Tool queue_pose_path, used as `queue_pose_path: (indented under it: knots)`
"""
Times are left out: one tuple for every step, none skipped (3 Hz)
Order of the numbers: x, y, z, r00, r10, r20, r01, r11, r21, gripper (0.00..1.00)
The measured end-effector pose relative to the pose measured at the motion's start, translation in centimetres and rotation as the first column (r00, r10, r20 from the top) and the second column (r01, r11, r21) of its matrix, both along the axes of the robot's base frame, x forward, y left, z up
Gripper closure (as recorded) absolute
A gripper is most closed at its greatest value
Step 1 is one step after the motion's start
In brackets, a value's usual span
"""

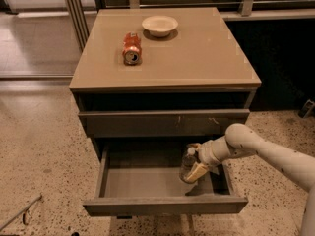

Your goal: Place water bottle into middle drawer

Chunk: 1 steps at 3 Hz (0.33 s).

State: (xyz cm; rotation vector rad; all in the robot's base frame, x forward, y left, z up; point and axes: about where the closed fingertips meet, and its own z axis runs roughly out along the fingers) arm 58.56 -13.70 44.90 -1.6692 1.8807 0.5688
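The water bottle (187, 164), small and clear with a white cap, stands upright inside the open middle drawer (147, 182), at its right side. My gripper (194, 162) reaches in from the right and its fingers sit around the bottle. The white arm comes from the lower right. The drawer is pulled out, with a flat grey inside and a plain front.
A red-orange soda can (132, 48) lies on its side on the cabinet top (197, 53), with a cream bowl (159, 25) behind it. The shut drawer front (162, 122) above bears pale scratch marks. Speckled floor lies around the cabinet.
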Motion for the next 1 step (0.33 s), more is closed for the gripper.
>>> queue_pose_path:
  knots:
    - [0.00, 0.00, 0.00, 1.0000, 0.000, 0.000, 0.000, 1.000, 0.000, 0.00]
